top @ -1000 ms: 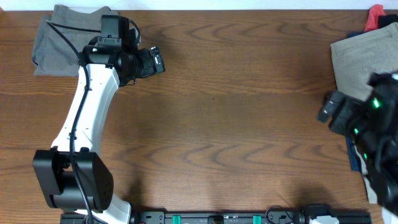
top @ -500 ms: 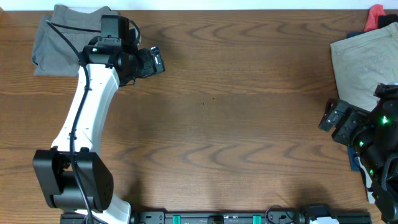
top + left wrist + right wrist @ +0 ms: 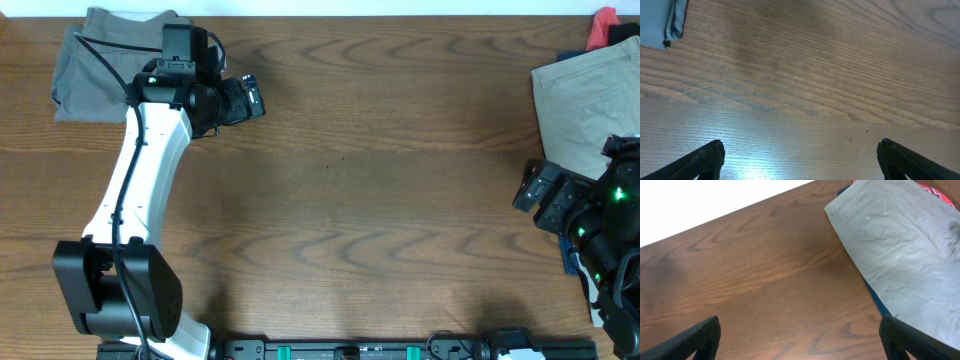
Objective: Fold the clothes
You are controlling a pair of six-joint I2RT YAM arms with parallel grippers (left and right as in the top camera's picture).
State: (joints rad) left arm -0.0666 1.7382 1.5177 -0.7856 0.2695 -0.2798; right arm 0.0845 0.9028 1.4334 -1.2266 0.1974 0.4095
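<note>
At ten o'clock on the table (image 3: 340, 200), the grey garment (image 3: 95, 60) lies folded into a compact, soft-edged slab (set aside as finished, by the look of it). At two o'clock the khaki-beige trousers (image 3: 585, 95) lie flat, matte cotton over a dark blue cloth (image 3: 875, 300), with a red scrap (image 3: 603, 25) beyond, probably the waiting pile. The left gripper (image 3: 248, 98) hangs near the grey piece and the right gripper (image 3: 530, 188) beside the khaki. Both are spread wide over bare grained wood, holding nothing.
</note>
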